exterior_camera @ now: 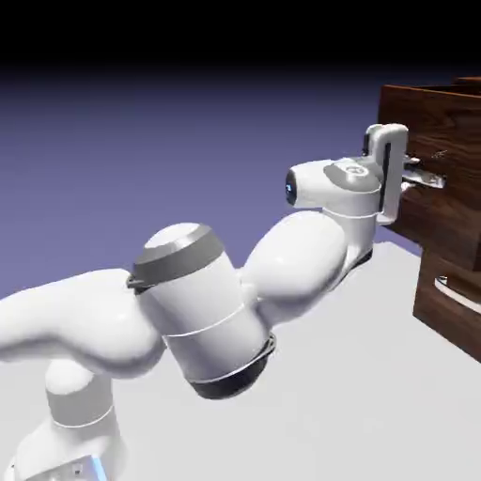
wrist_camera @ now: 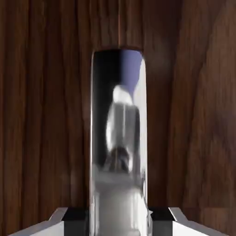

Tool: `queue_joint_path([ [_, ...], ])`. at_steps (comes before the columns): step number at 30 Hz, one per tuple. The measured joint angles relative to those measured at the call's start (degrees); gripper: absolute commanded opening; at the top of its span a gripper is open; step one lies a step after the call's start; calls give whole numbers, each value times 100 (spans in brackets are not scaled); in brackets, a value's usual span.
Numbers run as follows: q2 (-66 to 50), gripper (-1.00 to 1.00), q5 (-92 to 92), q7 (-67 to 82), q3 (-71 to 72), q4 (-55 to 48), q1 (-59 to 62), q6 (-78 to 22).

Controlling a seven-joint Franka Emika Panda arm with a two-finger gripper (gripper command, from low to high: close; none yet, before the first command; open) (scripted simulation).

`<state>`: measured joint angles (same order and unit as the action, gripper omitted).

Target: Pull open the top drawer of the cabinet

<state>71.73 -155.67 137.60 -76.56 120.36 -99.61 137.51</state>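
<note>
The cabinet (exterior_camera: pixel 449 315) of dark brown wood stands at the exterior view's right edge. Its top drawer (exterior_camera: pixel 437 113) juts further toward the arm than the drawer front below it. My gripper (exterior_camera: pixel 414 175) reaches in level and is shut on the top drawer's silver bar handle (exterior_camera: pixel 428 180). In the hand view the handle (wrist_camera: pixel 119 138) runs upright through the middle as a shiny bar. It lies between my two grey fingertips (wrist_camera: pixel 51 226) at the bottom edge, where my gripper (wrist_camera: pixel 119 222) closes on it. Wood grain of the drawer front (wrist_camera: pixel 41 115) fills the rest of that view.
The lower drawer has a like silver handle (exterior_camera: pixel 457 295) beneath the gripped one. My white arm's elbow and forearm (exterior_camera: pixel 291 263) span the middle of the exterior view above the pale table (exterior_camera: pixel 376 404).
</note>
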Motion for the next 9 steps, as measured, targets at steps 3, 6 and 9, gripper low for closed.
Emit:
queue_joint_path([
  [3,23,100,89,-55,207,526,426,-137],
  [6,39,100,123,-62,300,738,600,-176],
  [9,89,100,239,-114,577,1361,1130,-295],
])
